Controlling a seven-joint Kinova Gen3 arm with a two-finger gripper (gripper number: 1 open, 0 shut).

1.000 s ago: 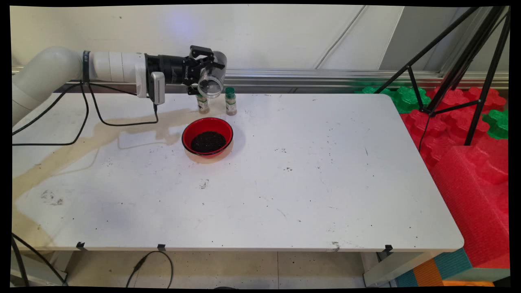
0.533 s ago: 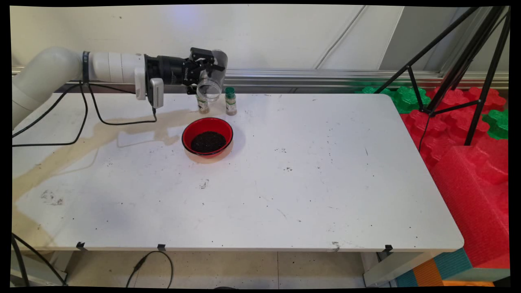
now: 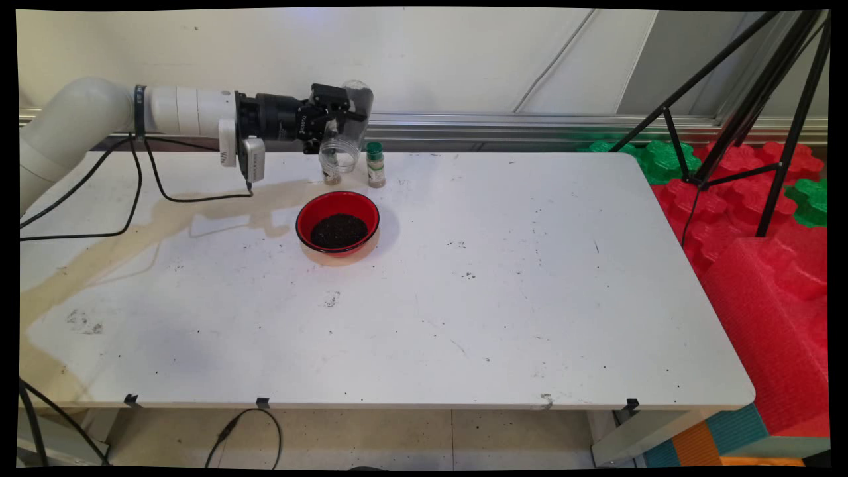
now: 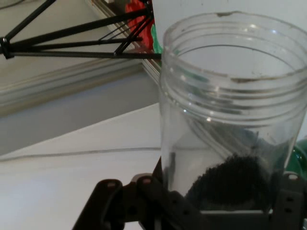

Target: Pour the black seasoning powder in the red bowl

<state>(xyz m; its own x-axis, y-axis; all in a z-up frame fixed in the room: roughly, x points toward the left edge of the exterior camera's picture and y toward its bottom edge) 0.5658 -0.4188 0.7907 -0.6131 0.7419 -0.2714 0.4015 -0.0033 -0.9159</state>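
My gripper [image 3: 339, 118] is held level above the table's far side, shut on a clear plastic jar [image 3: 344, 129] with some dark grains in it. The jar hangs with its threaded mouth pointing down. Just in front of it stands a red bowl [image 3: 338, 222] holding dark grains. Behind the bowl are two small spice bottles: a green-capped one [image 3: 375, 164] in plain sight and another [image 3: 330, 173] partly behind the jar's mouth. In the hand view the jar [image 4: 230, 110] fills the right side, gripped between the fingers of the gripper [image 4: 223, 196], and a heap of dark grains shows through its wall.
The white table [image 3: 464, 298] carries the arm's tan shadow at its left. Black cables [image 3: 142, 185] hang from the arm over the table's left part. A black tripod [image 3: 748, 99] and red and green foam blocks [image 3: 762, 265] stand off the right edge.
The wrist has rolled, turning the jar from mouth facing the camera to mouth pointing down. The hand has shifted slightly right. The bowl and bottles have not moved.
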